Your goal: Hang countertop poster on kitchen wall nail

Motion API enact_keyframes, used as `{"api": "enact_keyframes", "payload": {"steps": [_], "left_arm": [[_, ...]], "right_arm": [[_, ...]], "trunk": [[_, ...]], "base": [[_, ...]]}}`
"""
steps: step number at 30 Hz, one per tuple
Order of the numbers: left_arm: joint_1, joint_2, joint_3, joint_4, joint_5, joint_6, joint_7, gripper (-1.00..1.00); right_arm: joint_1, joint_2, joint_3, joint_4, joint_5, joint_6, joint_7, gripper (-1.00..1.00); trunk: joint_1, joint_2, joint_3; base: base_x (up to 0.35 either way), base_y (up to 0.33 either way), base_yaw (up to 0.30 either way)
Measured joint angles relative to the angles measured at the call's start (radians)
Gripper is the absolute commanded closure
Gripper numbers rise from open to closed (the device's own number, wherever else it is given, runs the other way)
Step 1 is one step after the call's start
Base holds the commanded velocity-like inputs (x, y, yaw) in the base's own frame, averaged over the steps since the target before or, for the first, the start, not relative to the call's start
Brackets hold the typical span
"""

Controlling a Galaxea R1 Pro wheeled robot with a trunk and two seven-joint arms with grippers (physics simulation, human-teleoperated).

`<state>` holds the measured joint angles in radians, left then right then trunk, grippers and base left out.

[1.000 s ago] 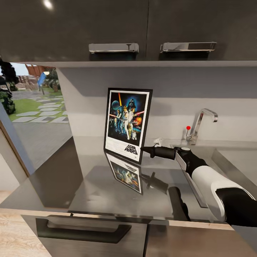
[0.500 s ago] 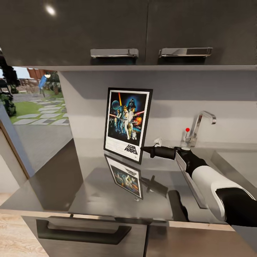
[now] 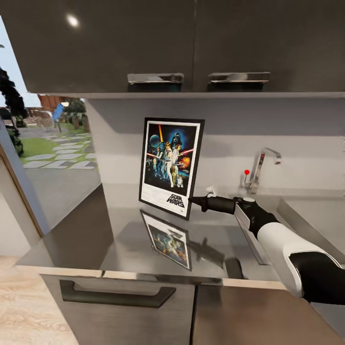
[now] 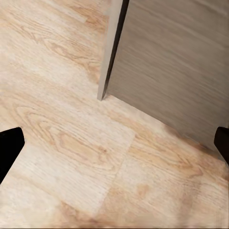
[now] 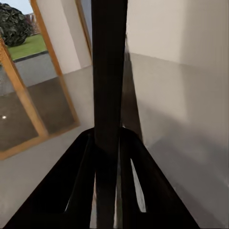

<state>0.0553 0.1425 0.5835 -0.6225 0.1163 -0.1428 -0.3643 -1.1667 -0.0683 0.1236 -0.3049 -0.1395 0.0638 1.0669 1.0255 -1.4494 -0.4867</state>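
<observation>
The Star Wars poster (image 3: 170,163) stands upright, just above the glossy grey countertop (image 3: 96,239), which mirrors it. My right gripper (image 3: 195,201) is shut on its lower right edge. In the right wrist view the black frame edge of the poster (image 5: 109,71) runs straight between the right gripper's (image 5: 109,143) two fingers. My left gripper (image 4: 114,143) hangs open over the wooden floor, with one fingertip (image 4: 9,145) at each side of the picture. I cannot make out any wall nail on the pale grey wall.
Dark upper cabinets (image 3: 143,43) with metal handles overhang the counter. A tap (image 3: 261,165) and inset sink (image 3: 306,215) lie to the right. A glass door (image 3: 43,143) to the garden is at the left. A dark drawer front (image 3: 115,294) sits below the counter edge.
The whole view has shifted: the counter, tap and cabinets have slid as the camera drew back. The poster and right arm keep the same place in the picture, so the poster travels with me.
</observation>
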Motion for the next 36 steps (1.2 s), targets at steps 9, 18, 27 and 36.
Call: {"api": "enact_keyframes", "payload": {"steps": [9,18,27,36], "left_arm": [[0.000,0.000,0.000,0.001,0.000,0.000,0.000,-1.00],[0.000,0.010,0.002,0.001,-0.001,0.000,0.000,-1.00],[0.000,0.017,0.001,0.001,0.000,-0.002,-0.001,-1.00],[0.000,0.033,-0.001,0.002,-0.003,-0.008,-0.112,-1.00]], "right_arm": [[0.000,0.000,0.000,-0.002,0.000,0.000,0.011,1.00],[0.001,0.009,0.000,-0.005,0.000,-0.001,0.091,1.00],[0.021,0.036,0.012,-0.007,-0.001,-0.027,0.115,1.00],[0.031,0.086,0.069,-0.011,-0.002,-0.063,0.143,1.00]], "trunk": [[0.000,0.000,0.000],[0.000,0.000,0.000],[0.000,0.000,0.000],[-0.001,0.000,0.000]], "base": [[-0.330,0.000,0.000],[-0.329,0.029,0.000],[-0.139,0.011,0.000],[-0.009,0.001,0.000]]}}
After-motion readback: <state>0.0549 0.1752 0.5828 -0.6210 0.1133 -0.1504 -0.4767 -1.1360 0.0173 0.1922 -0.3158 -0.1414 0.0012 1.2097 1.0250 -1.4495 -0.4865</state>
